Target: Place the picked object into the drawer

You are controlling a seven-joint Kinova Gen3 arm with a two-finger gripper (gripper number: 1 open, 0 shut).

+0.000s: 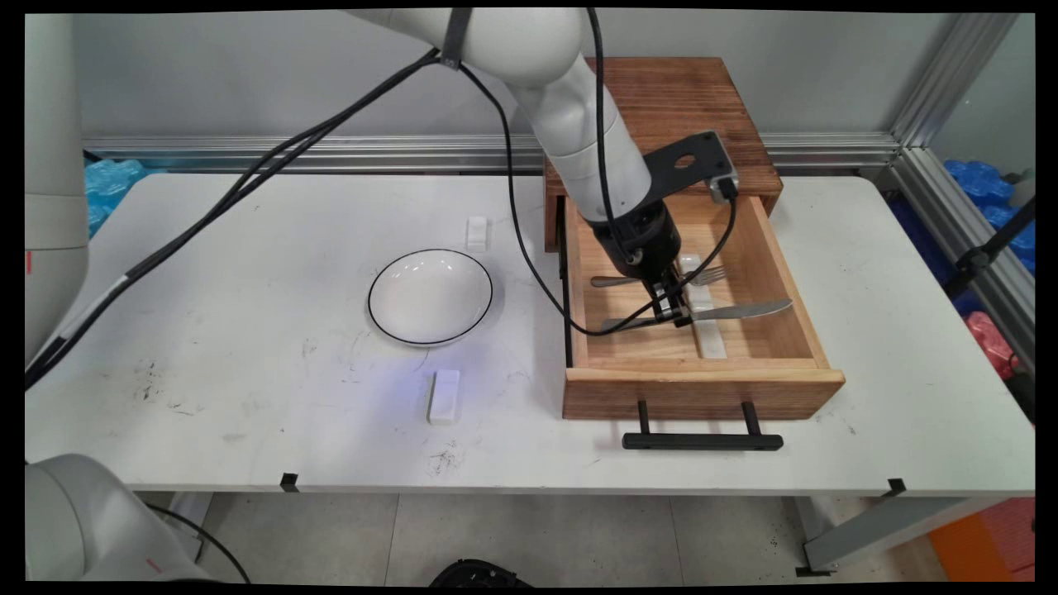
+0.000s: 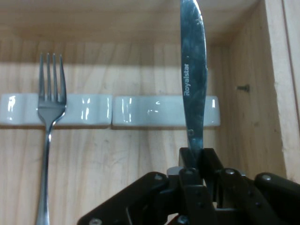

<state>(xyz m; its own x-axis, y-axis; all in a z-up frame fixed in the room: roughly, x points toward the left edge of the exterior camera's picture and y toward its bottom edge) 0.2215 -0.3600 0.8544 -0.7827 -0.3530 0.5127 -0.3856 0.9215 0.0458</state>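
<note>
My claw (image 2: 194, 157) is pressed together on the knife (image 2: 193, 79), pinching it edge-on where the blade meets the handle. In the hand view the blade runs straight up the right-centre of the frame, crossing the right-hand one of two white cutlery rests (image 2: 164, 111) laid end to end across the middle. A fork (image 2: 49, 122) lies at the left of that view, its neck across the left-hand rest (image 2: 56, 110), tines toward the top.

In the main view, nearest the bottom edge is the black drawer handle (image 1: 702, 440), right of centre, and just above it the wooden drawer (image 1: 702, 392), pulled open. I reach down into it; the knife (image 1: 744, 311) lies crosswise with its blade toward the right, the fork (image 1: 702, 275) just above it. To the left on the white table (image 1: 248, 372) sit a small white block (image 1: 444, 397), then a white bowl (image 1: 430, 296) with a dark rim, then another small white block (image 1: 477, 232) farther up. The wooden cabinet (image 1: 678, 107) stands at the upper centre.
</note>
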